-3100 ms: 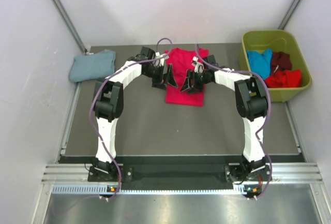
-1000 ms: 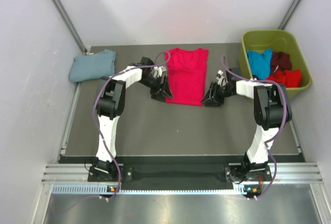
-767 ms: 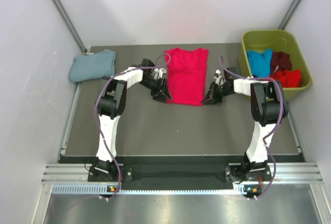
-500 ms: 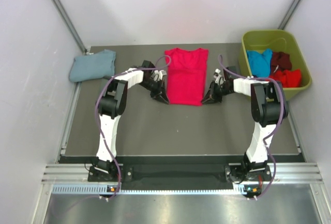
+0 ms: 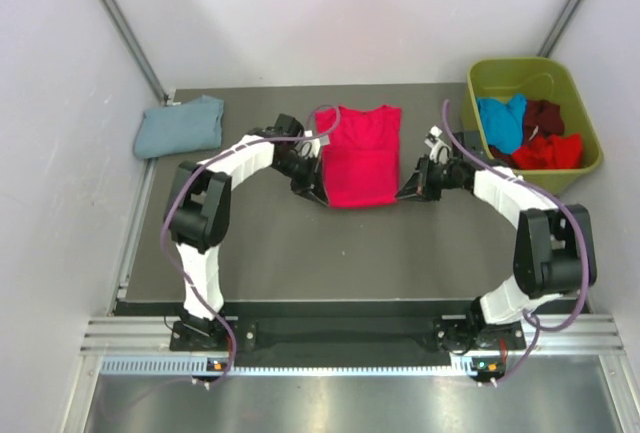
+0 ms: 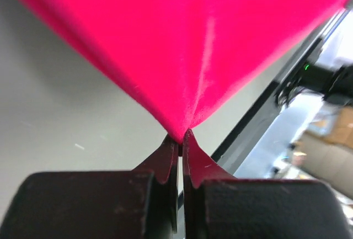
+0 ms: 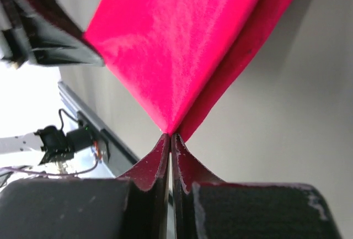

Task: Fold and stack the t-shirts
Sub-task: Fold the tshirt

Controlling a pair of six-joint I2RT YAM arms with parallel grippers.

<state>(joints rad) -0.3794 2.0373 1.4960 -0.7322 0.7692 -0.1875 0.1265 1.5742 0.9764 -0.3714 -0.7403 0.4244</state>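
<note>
Drawing back, pinching crimson t-shirt (image 5: pixel 358 158) corners

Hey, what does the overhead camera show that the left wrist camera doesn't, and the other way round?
Overhead only: the folded blue-grey cotton t-shirt at the table's left edge, the olive-green plastic bin of loose shirts, and the right pincer. Left wrist only: a close look at the left pincer, its tips shut on a pinched corner of cloth. Both: the bright crimson-red cotton t-shirt on the dark table.
</note>
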